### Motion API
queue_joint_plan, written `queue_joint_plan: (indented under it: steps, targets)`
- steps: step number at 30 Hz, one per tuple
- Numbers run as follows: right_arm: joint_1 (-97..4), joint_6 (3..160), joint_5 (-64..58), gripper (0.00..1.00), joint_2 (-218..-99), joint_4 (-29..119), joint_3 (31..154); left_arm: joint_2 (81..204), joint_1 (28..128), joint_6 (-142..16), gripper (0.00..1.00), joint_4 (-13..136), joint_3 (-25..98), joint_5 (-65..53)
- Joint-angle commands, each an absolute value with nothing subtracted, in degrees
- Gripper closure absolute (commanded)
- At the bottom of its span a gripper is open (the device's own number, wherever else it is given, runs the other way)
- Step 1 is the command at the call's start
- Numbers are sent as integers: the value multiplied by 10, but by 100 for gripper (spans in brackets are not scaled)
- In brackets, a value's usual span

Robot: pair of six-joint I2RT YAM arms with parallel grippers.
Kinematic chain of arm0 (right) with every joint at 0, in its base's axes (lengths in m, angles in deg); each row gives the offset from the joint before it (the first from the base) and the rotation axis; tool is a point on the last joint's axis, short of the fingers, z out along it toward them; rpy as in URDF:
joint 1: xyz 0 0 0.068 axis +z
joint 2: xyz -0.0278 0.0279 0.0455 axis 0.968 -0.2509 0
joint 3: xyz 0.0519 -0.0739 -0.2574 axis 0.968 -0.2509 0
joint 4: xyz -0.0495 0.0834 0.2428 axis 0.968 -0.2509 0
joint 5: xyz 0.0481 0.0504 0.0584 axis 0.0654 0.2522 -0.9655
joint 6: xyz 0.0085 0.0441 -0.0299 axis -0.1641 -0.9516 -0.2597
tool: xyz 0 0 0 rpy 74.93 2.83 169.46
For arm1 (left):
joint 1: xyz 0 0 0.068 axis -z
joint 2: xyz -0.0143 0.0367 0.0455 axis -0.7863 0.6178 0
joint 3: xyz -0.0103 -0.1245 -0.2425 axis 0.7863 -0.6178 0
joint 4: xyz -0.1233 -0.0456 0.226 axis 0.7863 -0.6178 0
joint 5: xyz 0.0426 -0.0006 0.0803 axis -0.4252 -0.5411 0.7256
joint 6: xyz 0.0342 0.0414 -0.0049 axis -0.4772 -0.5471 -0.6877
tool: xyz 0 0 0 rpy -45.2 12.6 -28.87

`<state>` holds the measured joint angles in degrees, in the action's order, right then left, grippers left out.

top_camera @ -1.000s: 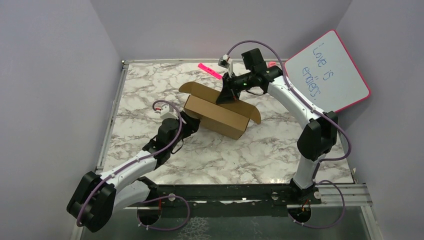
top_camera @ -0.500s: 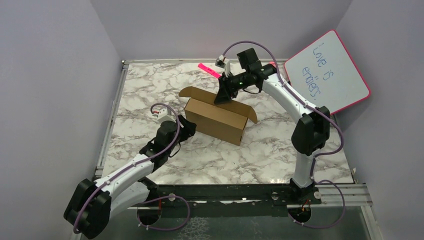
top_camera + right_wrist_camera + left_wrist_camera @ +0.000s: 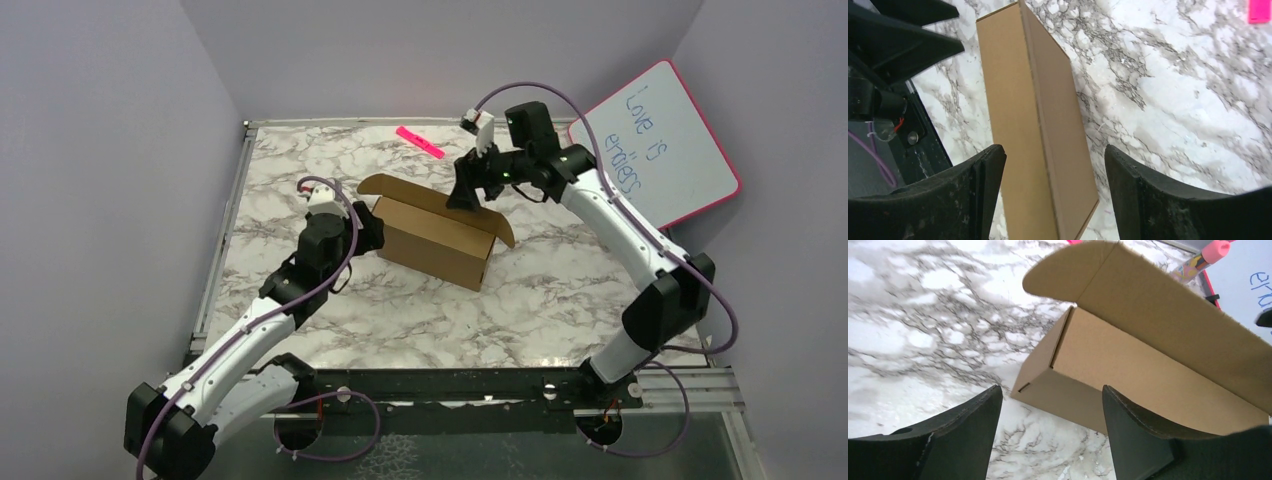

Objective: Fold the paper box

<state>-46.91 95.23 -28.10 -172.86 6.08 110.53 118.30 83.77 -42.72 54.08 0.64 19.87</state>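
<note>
Paper box (image 3: 435, 240): middle of the marble surface (image 3: 560, 300), lid flap (image 3: 420, 192) up (end tabs splayed).
Left fingers (image 3: 963, 435): spread open, just off the box's left end, seemingly not touching.
Right fingers (image 3: 1148, 200): spread open above the lid flap, holding nothing.

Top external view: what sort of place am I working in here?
Probably a lab test cell: plain walls box in a marble-pattern table with a metal mounting rail, and a handwritten whiteboard leans in the corner.
</note>
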Motion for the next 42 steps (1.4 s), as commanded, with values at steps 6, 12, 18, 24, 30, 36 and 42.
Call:
queue_joint_plan:
  steps: [6,12,18,24,30,36,42]
  targets:
    - [-465,877,-118,16,-1565,126,983,1192,760,-599,24,461,129,177]
    - [-466,839,-81,15,-1484,113,914,1235,646,-634,26,484,175,15]
    - [-466,820,-39,16,-1424,97,861,1287,616,-641,28,494,222,-93]
    - [-465,803,-35,25,-1401,82,836,1345,593,-696,31,493,274,-165]
    - [-465,792,-56,43,-1400,70,829,1399,573,-754,33,463,328,-274]
    - [-465,792,-63,64,-1413,74,820,1432,570,-801,35,433,346,-335]
    - [-465,807,-51,86,-1429,70,828,1453,569,-809,47,428,357,-371]
